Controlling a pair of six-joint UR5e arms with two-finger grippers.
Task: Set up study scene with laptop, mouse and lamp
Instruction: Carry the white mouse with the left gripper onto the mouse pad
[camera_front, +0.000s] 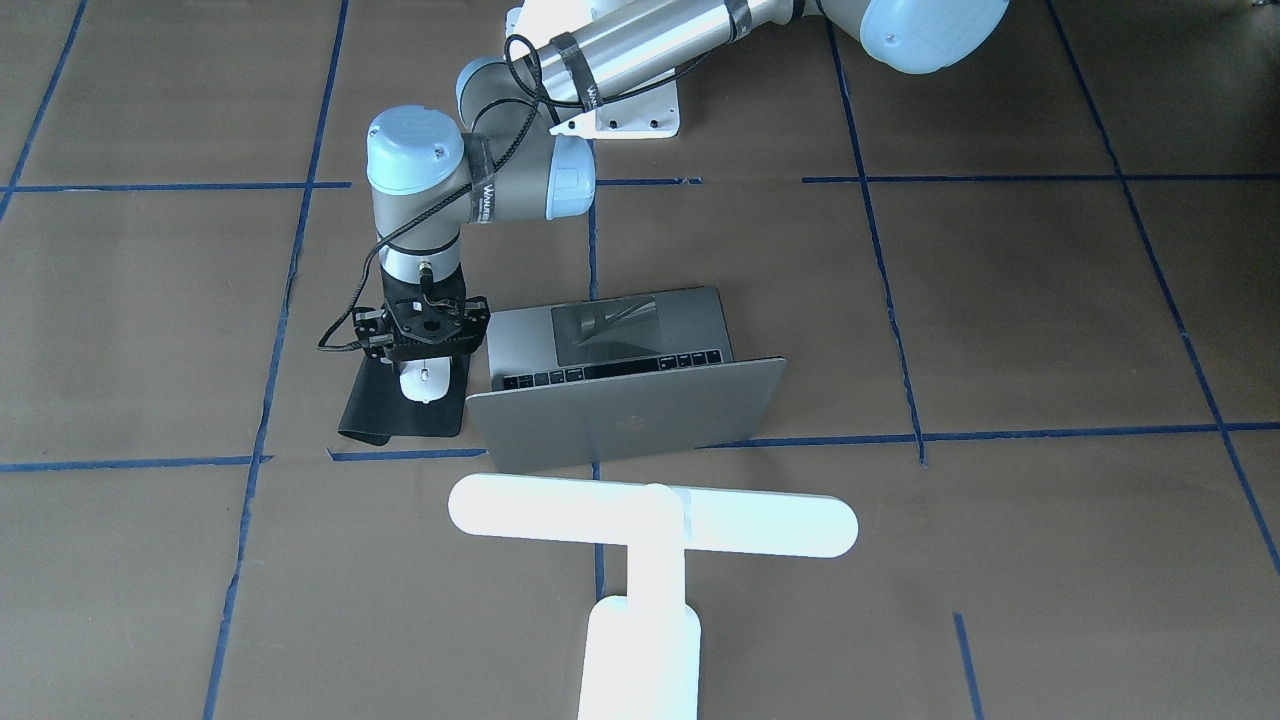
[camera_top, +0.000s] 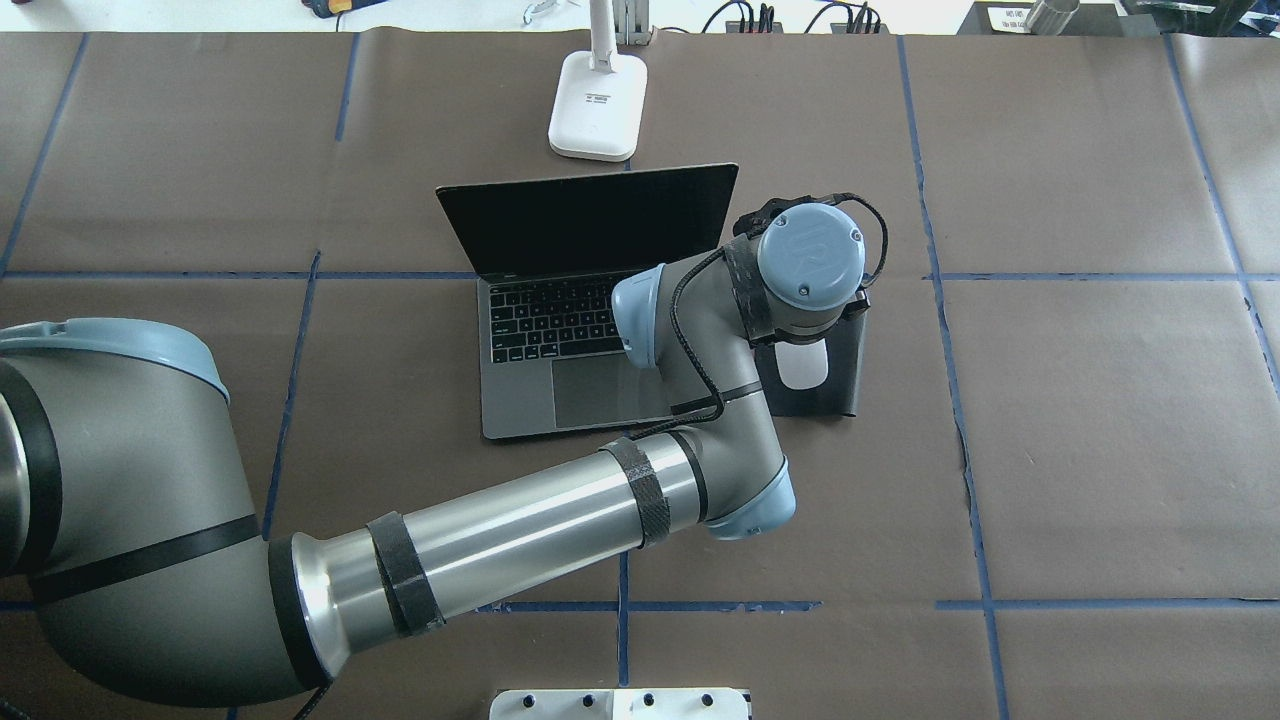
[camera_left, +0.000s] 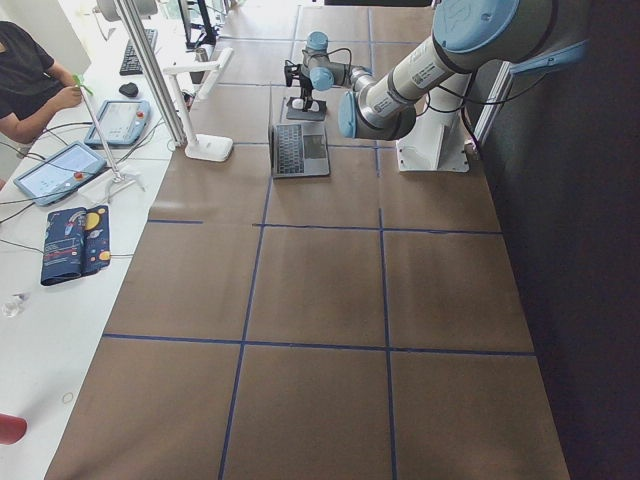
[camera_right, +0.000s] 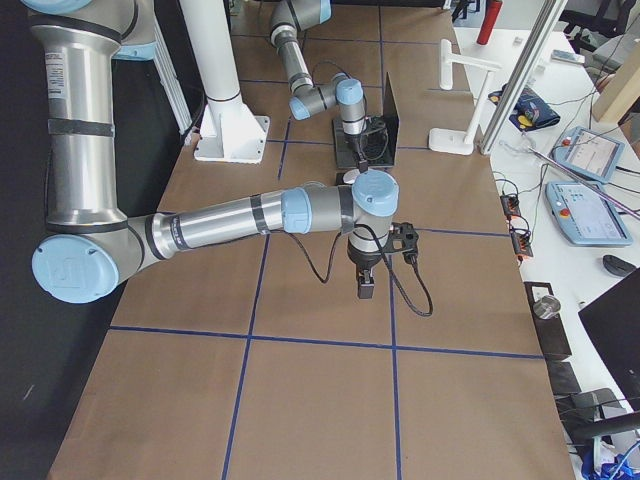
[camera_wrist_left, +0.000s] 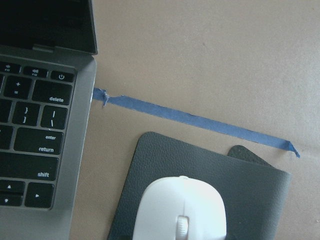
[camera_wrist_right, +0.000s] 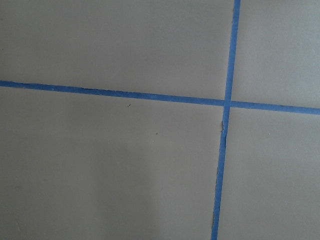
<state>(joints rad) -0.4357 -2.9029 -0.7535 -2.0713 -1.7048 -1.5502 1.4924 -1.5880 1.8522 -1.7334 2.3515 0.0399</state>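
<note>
The laptop stands open mid-table, with its keys towards the robot. The white mouse lies on a black mat beside the laptop; it also shows in the overhead view and the left wrist view. My left gripper hangs straight down just over the mouse's robot-side end and looks open; the mouse rests on the mat. The white lamp stands behind the laptop's lid. My right gripper shows only in the exterior right view, high over bare table; I cannot tell its state.
The left arm reaches across over the laptop's trackpad. The white boxy pedestal stands at the robot's edge. Blue tape lines cross the brown table cover. An operator and tablets are at the side bench.
</note>
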